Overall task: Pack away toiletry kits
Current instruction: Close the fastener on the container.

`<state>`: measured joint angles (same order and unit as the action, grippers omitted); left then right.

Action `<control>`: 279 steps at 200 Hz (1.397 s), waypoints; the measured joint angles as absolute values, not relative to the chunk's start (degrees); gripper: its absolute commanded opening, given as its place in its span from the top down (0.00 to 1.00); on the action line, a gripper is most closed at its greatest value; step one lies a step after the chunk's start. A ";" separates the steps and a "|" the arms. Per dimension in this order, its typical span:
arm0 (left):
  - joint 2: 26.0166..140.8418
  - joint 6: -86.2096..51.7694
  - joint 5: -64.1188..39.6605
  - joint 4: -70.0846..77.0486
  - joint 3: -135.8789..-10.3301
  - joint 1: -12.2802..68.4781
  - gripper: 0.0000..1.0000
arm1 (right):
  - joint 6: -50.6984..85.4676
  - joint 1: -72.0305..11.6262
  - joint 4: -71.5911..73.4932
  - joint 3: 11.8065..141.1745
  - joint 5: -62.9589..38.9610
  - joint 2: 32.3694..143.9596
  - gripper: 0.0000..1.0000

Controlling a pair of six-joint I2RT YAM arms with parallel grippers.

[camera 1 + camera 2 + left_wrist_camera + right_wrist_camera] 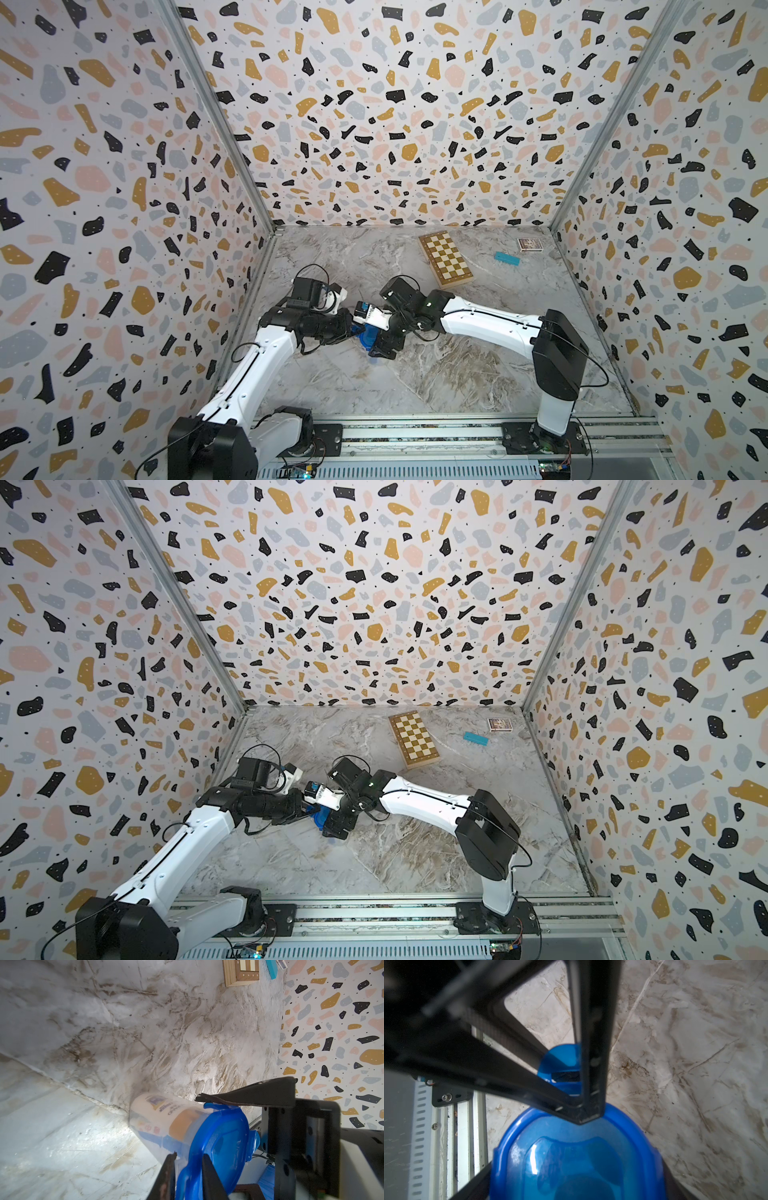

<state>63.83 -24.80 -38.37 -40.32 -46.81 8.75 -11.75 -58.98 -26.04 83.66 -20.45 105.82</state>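
White-and-orange label shows on the clear container [148,1140], blue lid [220,1138] fitted, base on the desk [457,374]. Left pincer [185,1127] clamps the lidded end. Right pincer [575,1164] straddles the lid, grip undetermined. Judged: packing nearly complete, lid securing outstanding.

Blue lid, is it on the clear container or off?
On: in the left wrist view the blue lid covers the clear container. Latched: cannot tell.
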 measured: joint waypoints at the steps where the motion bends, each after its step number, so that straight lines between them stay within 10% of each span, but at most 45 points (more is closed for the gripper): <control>1: 63.83 -24.80 -38.39 -40.29 -46.81 8.75 0.79 | -11.75 -58.98 -26.04 83.66 -20.45 105.82 0.22; 27: 63.86 -24.82 -38.44 -40.27 -46.81 8.75 0.79 | -11.88 -59.00 -26.17 83.74 -20.32 105.84 0.00; 78: 64.01 -24.80 -38.54 -40.23 -46.85 8.84 0.78 | -10.13 -59.22 -25.85 83.26 -19.05 103.22 0.00; 141: 65.01 -24.56 -36.40 -42.09 -47.09 9.13 0.33 | 6.22 -54.06 -17.85 70.37 -17.96 79.96 0.02; 255: 58.67 -16.38 -17.74 -53.65 -66.46 15.11 0.20 | 28.49 -40.66 -14.98 52.95 -16.47 66.96 0.11; 279: 57.91 -17.47 -15.44 -55.79 -66.50 23.07 0.01 | 33.54 -37.43 -13.17 48.77 -23.33 65.71 0.12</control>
<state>57.91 -17.47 -15.44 -55.79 -66.50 23.07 33.54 -37.43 -13.17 48.77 -23.33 65.71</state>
